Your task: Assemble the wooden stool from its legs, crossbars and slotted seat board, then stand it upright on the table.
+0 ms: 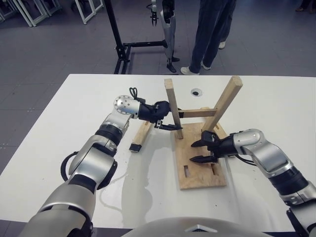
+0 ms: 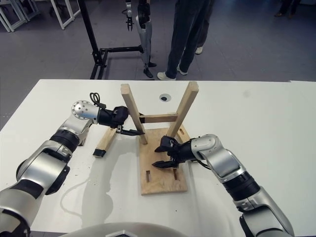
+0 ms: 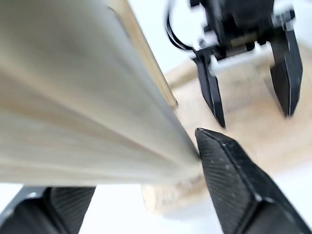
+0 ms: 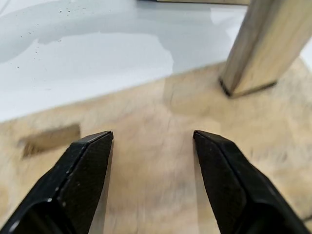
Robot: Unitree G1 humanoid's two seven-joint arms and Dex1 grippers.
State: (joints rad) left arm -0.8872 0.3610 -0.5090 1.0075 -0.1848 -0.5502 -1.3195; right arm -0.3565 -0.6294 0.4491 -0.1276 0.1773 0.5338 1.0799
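Seat board (image 1: 197,174) flat on table (image 1: 59,108), left leg (image 1: 170,96) and right leg (image 1: 227,96) standing in it — left gripper (image 1: 174,127) is opening around the left leg, hiding its joint; right gripper (image 1: 193,152) hovers spread-open over the board.

- The left upright leg (image 3: 83,92), between the opening jaws of the left claw (image 1: 170,126), is blurred in the wrist view and runs off the edges.
- The loose leg (image 1: 140,136) on the bench (image 1: 74,98) lies partly behind the left arm.
- The right claw (image 1: 200,152) covers part of the seat board (image 1: 197,175), perhaps a slot.
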